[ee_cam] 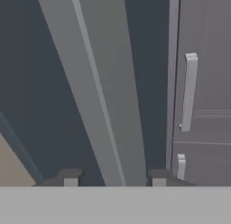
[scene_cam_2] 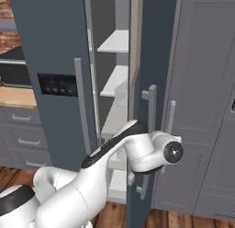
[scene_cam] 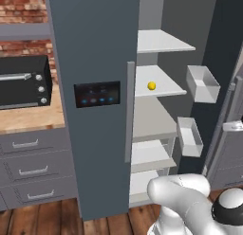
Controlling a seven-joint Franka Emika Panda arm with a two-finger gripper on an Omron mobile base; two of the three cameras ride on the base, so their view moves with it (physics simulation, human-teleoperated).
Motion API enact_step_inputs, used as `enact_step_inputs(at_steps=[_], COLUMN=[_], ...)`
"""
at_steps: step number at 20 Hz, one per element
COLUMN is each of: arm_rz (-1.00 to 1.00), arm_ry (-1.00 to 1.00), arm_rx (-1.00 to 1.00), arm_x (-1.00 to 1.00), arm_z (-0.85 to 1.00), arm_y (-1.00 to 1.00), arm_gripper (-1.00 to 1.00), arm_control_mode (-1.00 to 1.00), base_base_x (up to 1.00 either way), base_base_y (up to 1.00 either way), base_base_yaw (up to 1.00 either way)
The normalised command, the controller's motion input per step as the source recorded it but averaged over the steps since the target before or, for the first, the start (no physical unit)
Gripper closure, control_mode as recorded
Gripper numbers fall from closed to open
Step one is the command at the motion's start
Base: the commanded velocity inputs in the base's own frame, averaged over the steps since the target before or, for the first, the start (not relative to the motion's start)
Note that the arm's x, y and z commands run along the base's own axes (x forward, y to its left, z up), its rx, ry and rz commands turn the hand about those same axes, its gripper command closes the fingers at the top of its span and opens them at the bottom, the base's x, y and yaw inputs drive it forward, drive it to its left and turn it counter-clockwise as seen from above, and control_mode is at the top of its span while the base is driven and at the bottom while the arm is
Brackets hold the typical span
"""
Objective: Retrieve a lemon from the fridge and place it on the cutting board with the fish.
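- The fridge stands with its right door swung open, its left door shut and a black blue-lit panel glowing on the front.
- The lemon sits alone on a pale shelf inside (second from the top in the left base view), well apart from the arm.
- The gripper is open at the open door's long pale handle, which runs up between the two dark fingertips.
- Two white bins hang on the inner face of the open door.
- A black oven rests on the wooden counter to the left, above grey drawers.
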Motion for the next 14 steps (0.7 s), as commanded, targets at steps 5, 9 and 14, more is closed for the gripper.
enact_step_inputs(at_steps=[5,9,14], arm_rz=[0.0,-0.02,-0.03], arm_ry=[-0.03,-0.07,0.02], arm_rx=[-0.05,-0.12,-0.36], arm_x=[-0.54,-0.72,-0.33], arm_z=[0.01,0.1,0.02], arm_y=[0.01,0.0,0.37], arm_gripper=[-1.0,-1.0,-1.0], arm_control_mode=[-1.0,-1.0,-1.0], base_base_x=[0.0,0.0,0.0], base_base_y=[0.0,0.0,0.0], base_base_yaw=[0.0,0.0,0.0])
